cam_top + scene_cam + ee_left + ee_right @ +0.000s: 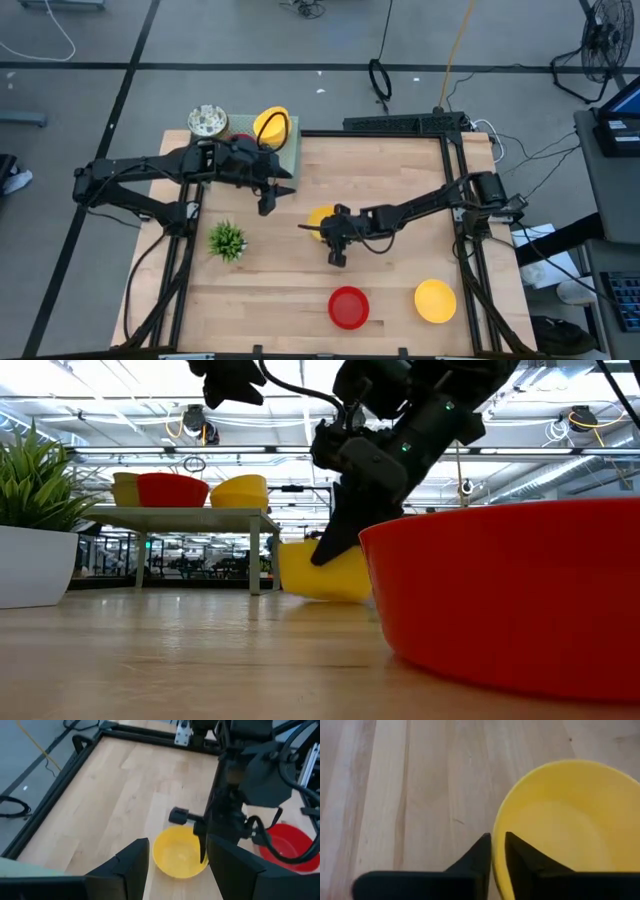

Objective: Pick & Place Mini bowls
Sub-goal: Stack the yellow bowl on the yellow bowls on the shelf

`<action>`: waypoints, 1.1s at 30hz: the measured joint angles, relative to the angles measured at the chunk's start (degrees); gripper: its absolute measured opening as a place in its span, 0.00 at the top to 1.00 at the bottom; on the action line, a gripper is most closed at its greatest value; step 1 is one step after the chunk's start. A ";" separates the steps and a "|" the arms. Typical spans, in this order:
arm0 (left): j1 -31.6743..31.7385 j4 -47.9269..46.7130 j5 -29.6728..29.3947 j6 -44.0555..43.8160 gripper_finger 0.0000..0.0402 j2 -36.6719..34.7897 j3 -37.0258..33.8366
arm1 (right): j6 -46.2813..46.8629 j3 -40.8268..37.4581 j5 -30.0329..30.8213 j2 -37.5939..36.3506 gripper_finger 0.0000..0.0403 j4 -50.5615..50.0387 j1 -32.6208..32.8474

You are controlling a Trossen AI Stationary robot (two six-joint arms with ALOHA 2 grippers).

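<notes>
Grasp step: right tool (497, 851) is pinched onto the rim of the small round yellow bowl (565, 825). Next: release it on the wooden bench (390, 180). Left tool (175, 870), half open, holds nothing.

yellow bowl (555, 825): running off right wrist frame edge
red bowl (510, 595): being cropped in low view, blocking table behind

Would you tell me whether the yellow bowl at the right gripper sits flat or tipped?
Tipped: the yellow bowl leans, one edge raised, with the right gripper pinching its rim.
</notes>
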 joint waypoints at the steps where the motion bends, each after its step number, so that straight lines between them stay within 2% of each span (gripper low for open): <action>1: 0.00 -0.54 0.00 0.02 0.50 0.00 0.00 | -0.04 0.00 0.00 0.00 0.86 -0.01 0.00; 9: -0.02 -4.57 0.02 0.46 0.50 0.00 0.00 | -1.66 0.04 0.13 -1.31 0.64 -1.29 0.00; 14: -1.53 -8.09 0.15 4.80 0.50 0.91 -0.08 | -1.11 0.14 -2.34 -8.56 0.56 -4.37 0.02; 20: -6.10 -7.02 0.30 9.80 0.50 2.91 -3.58 | 0.38 0.11 -7.16 -19.37 0.54 -8.48 0.66; 25: -10.14 2.09 0.52 13.75 0.50 5.56 -9.73 | 0.30 -0.95 -8.73 -26.80 0.54 -10.08 2.59; 33: -13.85 21.17 0.02 26.16 0.50 10.95 -17.81 | 0.29 -6.80 -8.57 -35.77 0.56 -9.16 5.35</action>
